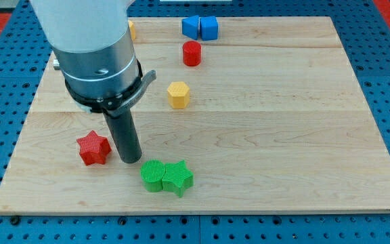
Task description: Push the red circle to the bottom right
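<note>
The red circle (192, 53) stands near the view's top, just below two blue blocks (200, 28). My tip (131, 160) rests on the board at the lower left, far from the red circle. It sits just right of a red star (93, 148) and just up-left of a green circle (152, 175) and a green star (178, 177), which touch each other. A yellow hexagon (178, 94) lies between my tip and the red circle.
The wooden board (303, 135) lies on a blue pegboard table. A yellow block (131, 29) peeks out from behind the arm at the top. The arm's body hides the board's upper left.
</note>
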